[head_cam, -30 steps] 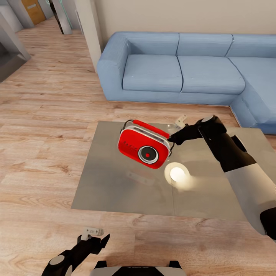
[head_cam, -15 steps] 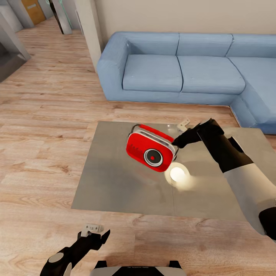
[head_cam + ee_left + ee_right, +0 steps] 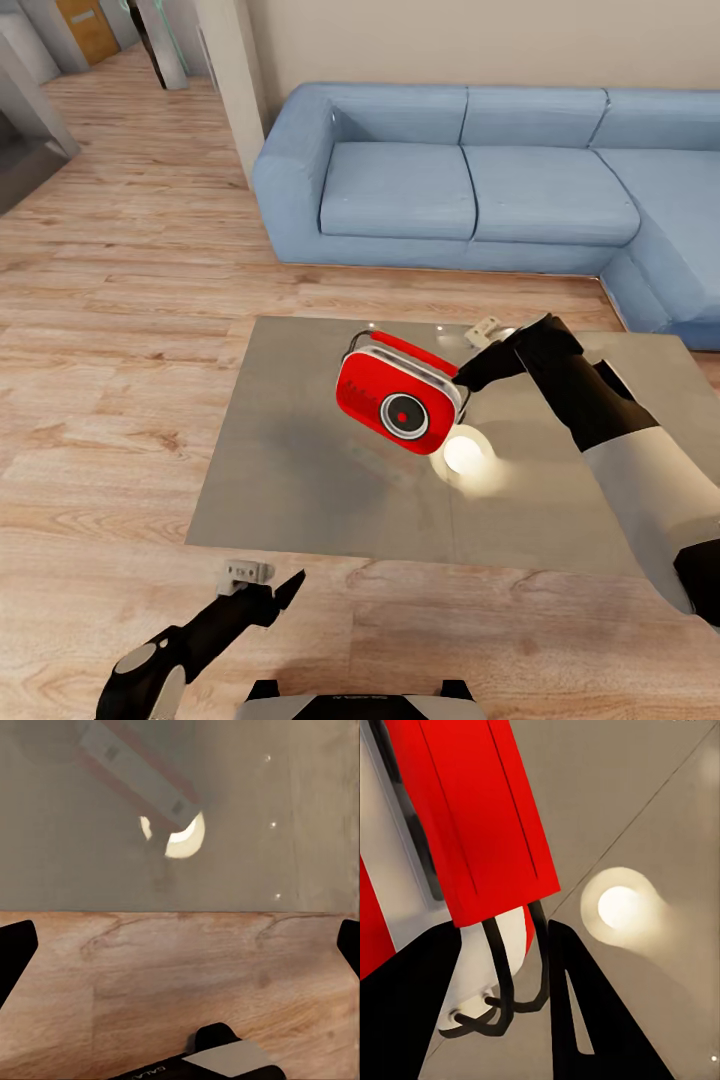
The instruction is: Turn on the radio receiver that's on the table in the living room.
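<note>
Living room, wood plank floor (image 3: 120, 300), blue sectional sofa (image 3: 460, 180) behind glossy grey bench (image 3: 300, 480). Red radio receiver (image 3: 398, 392) tilted, lifted above bench centre, dial facing camera. Right gripper (image 3: 468, 372) fingers (image 3: 585, 1020) closed on radio's right end by wire handle. Left gripper (image 3: 262, 590) low off bench near edge, fingers spread wide, holding nothing. Lamp glare on bench beside radio.

Blue sectional sofa (image 3: 480, 180) w/ beige wall (image 3: 480, 40), wood floor (image 3: 110, 300).
</note>
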`<state>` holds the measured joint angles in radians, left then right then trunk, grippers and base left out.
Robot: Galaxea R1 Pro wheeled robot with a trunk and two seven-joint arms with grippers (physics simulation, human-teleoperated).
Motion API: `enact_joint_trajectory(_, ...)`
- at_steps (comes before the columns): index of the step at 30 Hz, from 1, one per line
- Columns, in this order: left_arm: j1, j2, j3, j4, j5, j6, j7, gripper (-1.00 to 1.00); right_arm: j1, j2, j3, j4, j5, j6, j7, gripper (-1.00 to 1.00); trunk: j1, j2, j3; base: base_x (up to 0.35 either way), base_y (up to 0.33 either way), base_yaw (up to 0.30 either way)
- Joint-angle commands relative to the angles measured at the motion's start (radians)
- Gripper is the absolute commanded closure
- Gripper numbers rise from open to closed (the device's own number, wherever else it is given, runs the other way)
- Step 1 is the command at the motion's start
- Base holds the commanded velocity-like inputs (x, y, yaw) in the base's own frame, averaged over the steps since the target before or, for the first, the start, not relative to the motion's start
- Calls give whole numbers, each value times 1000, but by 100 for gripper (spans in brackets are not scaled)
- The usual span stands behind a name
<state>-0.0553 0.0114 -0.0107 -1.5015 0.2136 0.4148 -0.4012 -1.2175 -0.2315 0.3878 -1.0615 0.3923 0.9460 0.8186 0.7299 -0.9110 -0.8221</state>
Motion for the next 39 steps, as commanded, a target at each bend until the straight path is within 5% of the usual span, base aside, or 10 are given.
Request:
enact_joint_trajectory(1, 0, -1, 0, -11, 2, 2, -9, -100, 0, 2, 0, 0, -7, 2, -1, 100, 0, 0, 0, 0, 0, 0)
enact_joint_trajectory(8, -56, -24, 0, -26, 21, 45, -24, -100, 3, 4, 0, 0, -9, 3, -1, 100, 0, 0, 0, 0, 0, 0)
enact_joint_trajectory(14, -131, -70, 0, -26, 40, 138, -27, -100, 8, -1, 0, 0, -12, 2, 0, 100, 0, 0, 0, 0, 0, 0)
enact_joint_trajectory(27, -176, -113, -3, -25, 46, 161, -30, -100, 9, -4, 0, 37, -9, -1, 2, 100, 0, 0, 0, 0, 0, 0)
enact_joint_trajectory(39, -302, -167, -3, -24, 93, 254, -77, -100, 9, -17, 0, 38, -7, 0, 2, 100, 0, 0, 0, 0, 0, 0)
